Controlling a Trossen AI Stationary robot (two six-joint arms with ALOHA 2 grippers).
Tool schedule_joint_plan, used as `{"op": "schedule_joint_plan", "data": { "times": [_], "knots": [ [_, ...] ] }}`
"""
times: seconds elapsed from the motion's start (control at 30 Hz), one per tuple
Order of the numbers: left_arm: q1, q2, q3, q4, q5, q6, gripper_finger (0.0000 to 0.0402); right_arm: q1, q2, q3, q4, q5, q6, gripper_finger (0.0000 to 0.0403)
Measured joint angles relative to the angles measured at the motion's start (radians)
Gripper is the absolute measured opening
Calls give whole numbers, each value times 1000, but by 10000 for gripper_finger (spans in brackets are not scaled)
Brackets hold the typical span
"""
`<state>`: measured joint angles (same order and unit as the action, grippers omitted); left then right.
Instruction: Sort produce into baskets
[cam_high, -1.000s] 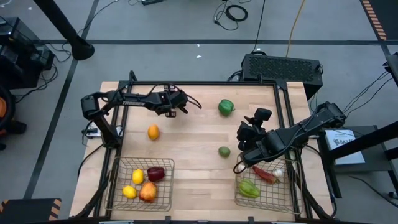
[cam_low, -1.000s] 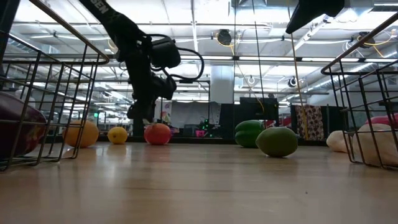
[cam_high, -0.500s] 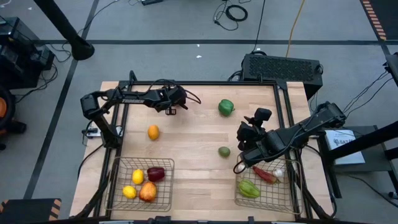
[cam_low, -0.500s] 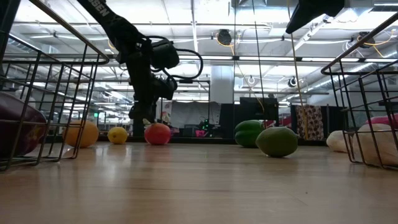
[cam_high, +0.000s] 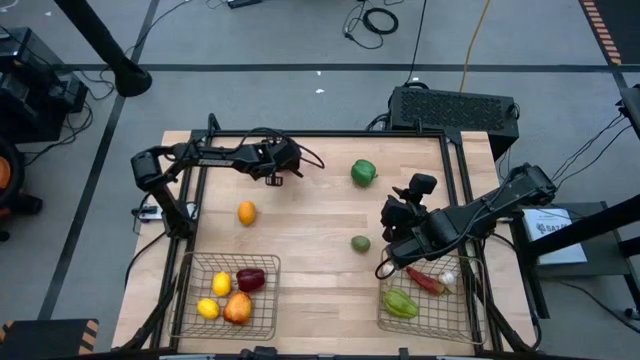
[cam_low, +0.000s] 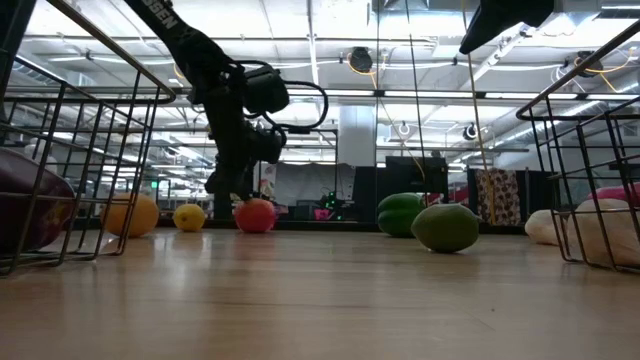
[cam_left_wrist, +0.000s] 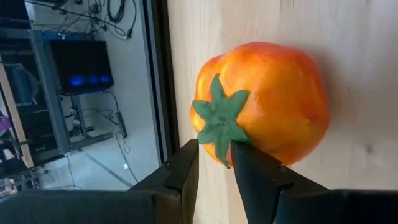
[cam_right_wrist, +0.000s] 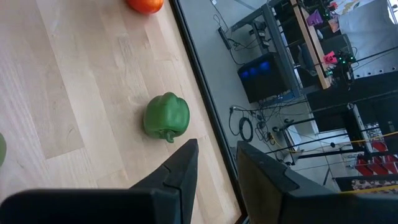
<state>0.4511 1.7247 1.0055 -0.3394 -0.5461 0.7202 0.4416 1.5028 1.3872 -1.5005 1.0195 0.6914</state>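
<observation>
1. Reaching along the far edge of the surface (cam_high: 300, 230), the left gripper (cam_left_wrist: 214, 163) sits low over an orange-red tomato (cam_left_wrist: 267, 102) with a green star-shaped stem.
2. Left wrist view: the tomato lies just beyond the two dark fingers (cam_left_wrist: 255, 174); the stem leaf sits at the narrow gap between their tips. Fingers nearly closed, a slim gap showing; whether they pinch the stem, cannot tell.
3. Low view: the tomato (cam_low: 254, 215) rests on the surface directly under the left gripper (cam_low: 228, 188).
4. The right gripper (cam_high: 393, 212) hangs above the surface beside the right basket (cam_high: 470, 310); its fingers (cam_right_wrist: 180, 171) stand slightly apart, holding nothing.
5. A green pepper (cam_high: 363, 172) lies near the far edge, ahead of the right gripper; a smaller green piece (cam_high: 360, 243) lies just beside that arm.
6. An orange (cam_high: 246, 212) lies alone on the surface, above the left basket (cam_high: 190, 262).
7. Left basket holds two lemons, a dark red piece and an orange-red piece; right basket holds a red chili (cam_high: 425, 281), a green pepper and a pale piece.
</observation>
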Motion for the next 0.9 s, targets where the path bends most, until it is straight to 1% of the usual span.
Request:
{"op": "schedule_joint_plan", "data": {
  "times": [0.13, 0.23, 0.6, 0.77, 0.9],
  "knots": [
    [-1, 17, 2, 10, -23, 1, 106, 0, 0, 0, 0, 0, 0, 102],
    [-5, 19, 1, 11, -34, 2, 96, 0, 0, 0, 0, 1, 0, 102],
    [-8, 17, -1, -3, -33, 3, 7, 0, 0, 0, 0, 4, 0, 102],
    [-21, 17, -1, -10, -47, 1, 8, 0, 0, 0, 1, 4, 0, 102],
    [-57, 10, 4, -50, -134, -3, 8, 0, 0, 0, 3, 4, 0, 102]
  ]
}}
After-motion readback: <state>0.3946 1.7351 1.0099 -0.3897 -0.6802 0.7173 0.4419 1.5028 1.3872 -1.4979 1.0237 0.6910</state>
